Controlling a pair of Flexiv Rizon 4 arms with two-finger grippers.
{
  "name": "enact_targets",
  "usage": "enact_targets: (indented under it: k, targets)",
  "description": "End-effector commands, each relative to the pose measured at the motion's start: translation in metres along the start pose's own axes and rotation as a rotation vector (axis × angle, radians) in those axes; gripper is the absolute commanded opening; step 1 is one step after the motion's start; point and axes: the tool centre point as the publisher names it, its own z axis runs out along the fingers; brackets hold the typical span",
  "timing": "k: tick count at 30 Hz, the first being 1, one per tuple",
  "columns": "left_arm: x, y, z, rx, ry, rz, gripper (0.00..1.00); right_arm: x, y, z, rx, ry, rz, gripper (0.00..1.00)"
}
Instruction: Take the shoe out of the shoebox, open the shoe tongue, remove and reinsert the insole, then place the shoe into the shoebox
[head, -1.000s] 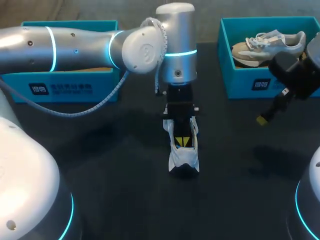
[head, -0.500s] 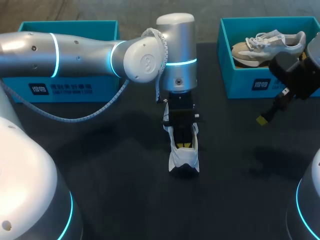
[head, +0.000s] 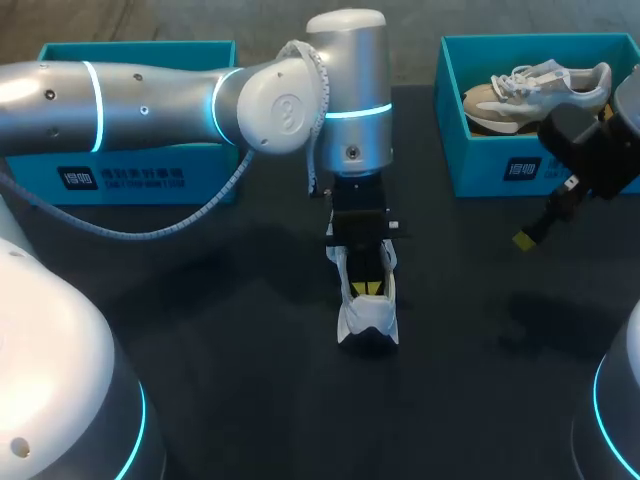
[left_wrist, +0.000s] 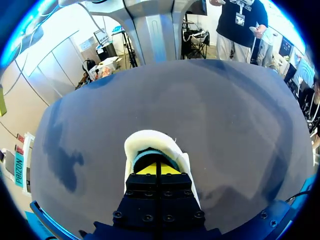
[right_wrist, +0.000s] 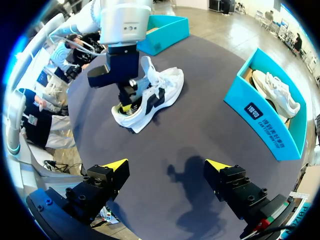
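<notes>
One white shoe stands mid-table, with the left gripper sunk at a slant into its opening, fingers pressed together (whether they pinch anything inside, I cannot tell). Well apart, the right gripper hangs wide open near a shoebox.

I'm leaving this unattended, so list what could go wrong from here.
1. The white shoe stands unheld on the table; the right jaws hang open off to the side, so a pull could tip or lift it whole.
2. The left jaws sit shut inside its opening; whether they grip the insole is hidden, so they may come out empty.
</notes>
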Motion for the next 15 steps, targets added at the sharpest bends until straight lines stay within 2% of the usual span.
enact_targets:
  k: [1,11,15]
  targets:
    - [-0.003,0.004,0.013,0.008,0.003,0.002,0.0,0.001,0.0,0.001,0.002,-0.004,0.002,1.0]
    - [-0.002,0.018,0.041,-0.028,0.034,0.014,0.0,0.001,0.0,0.001,0.002,-0.004,0.002,1.0]
    - [-0.002,0.019,0.042,-0.05,0.026,0.012,0.0,0.001,0.0,0.001,0.002,-0.004,0.002,1.0]
